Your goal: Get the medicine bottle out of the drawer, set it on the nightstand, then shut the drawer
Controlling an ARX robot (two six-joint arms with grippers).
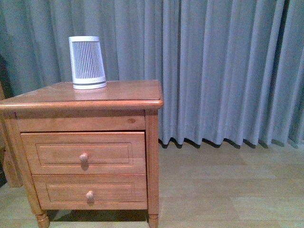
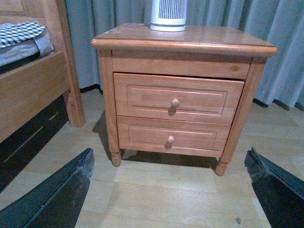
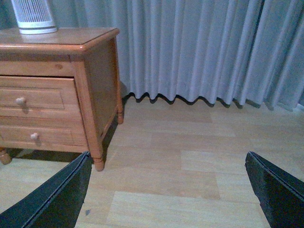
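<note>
Wood nightstand (image 1: 124, 91), plank floor (image 1: 228, 190) (grey curtain (image 1: 228, 71)).

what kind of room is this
Probably a bedroom: a small wooden nightstand stands next to a bed frame with checked bedding on it, and long grey curtains hang behind.

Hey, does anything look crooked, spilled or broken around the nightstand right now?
Nothing stands out. The nightstand stands level. The upper drawer and lower drawer look shut and straight. The white slatted device sits upright on top, and the floor shows no spill.
</note>
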